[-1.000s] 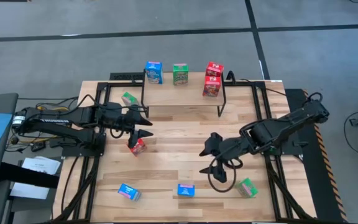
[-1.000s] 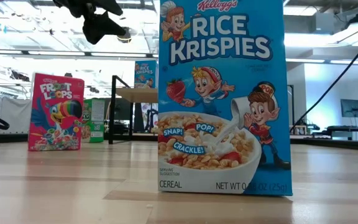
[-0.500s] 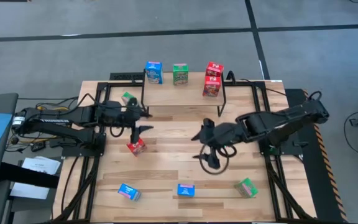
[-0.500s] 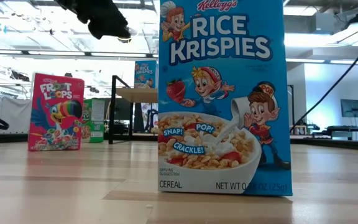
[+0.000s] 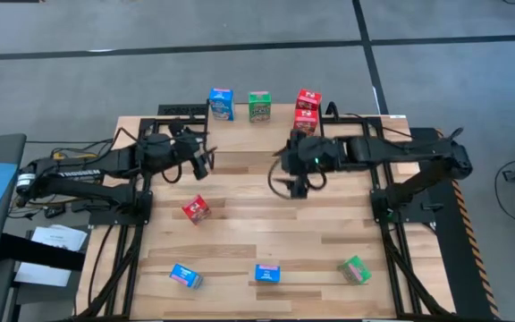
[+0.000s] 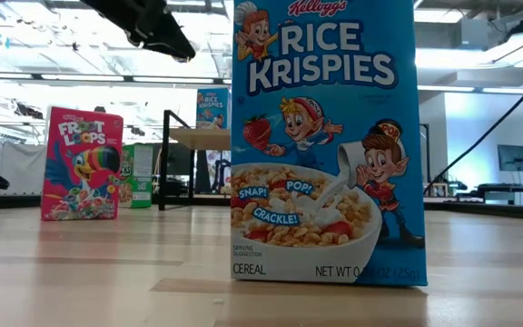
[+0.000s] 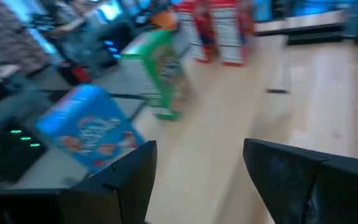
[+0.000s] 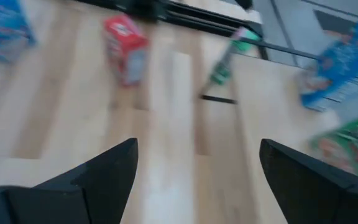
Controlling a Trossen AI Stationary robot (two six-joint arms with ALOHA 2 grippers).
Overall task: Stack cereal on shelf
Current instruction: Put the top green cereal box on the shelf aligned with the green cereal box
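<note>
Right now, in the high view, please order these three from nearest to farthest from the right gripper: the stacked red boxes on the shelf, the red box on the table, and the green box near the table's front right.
Measured from the right gripper:
1. Stacked red boxes, on the shelf's right end, just behind the gripper.
2. Red box on the table, on the left arm's side.
3. Green box, front right of the table.

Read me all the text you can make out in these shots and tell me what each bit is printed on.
"Kellogg's RICE KRISPIES", "SNAP! POP! CRACKLE!", "CEREAL": the near blue box.
"FROOT LOOPS": the red box.
Net weight line on the blue box: partly hidden.
Boxes on the shelf and in the wrist views: too small or blurred.
</note>
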